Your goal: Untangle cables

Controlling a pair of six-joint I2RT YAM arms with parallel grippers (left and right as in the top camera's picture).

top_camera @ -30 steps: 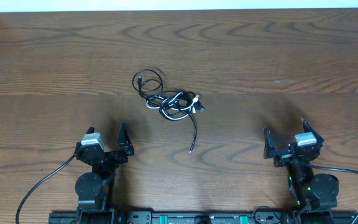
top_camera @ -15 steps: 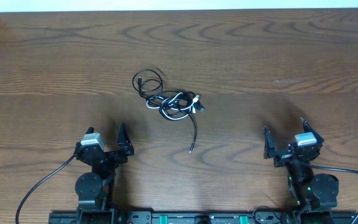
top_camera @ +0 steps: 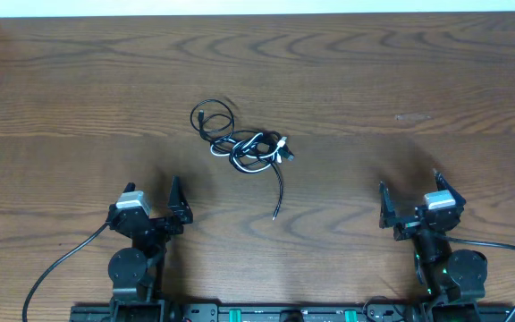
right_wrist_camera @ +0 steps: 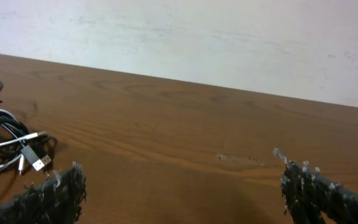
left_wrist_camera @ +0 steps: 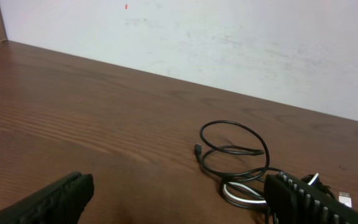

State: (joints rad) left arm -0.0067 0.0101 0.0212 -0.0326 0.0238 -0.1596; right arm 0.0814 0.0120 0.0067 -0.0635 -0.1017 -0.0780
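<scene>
**Task item.** The cables (top_camera: 252, 148) lie on the table (top_camera: 392, 72), left of its centre and ahead of both arms. They are thin cords, mostly black with some white, knotted into one compact bundle.
- A black loop (top_camera: 211, 118) extends from the bundle's far-left side and ends in a small plug.
- A single black tail (top_camera: 279, 190) runs from the bundle toward the robot and ends free on the wood.
- A white flat plug (right_wrist_camera: 37, 161) lies at the bundle's right edge. Any marking on it is too small to read.

**Left gripper** (left_wrist_camera: 180, 186). Fingers (left_wrist_camera: 55, 200) spread wide, holding nothing. It sits well above the table, near the robot's edge, well apart from the bundle.

**Right gripper** (right_wrist_camera: 182, 174). Fingers (right_wrist_camera: 55, 193) spread wide, holding nothing. It is well apart from the bundle, which appears at the left margin of its wrist view.
</scene>
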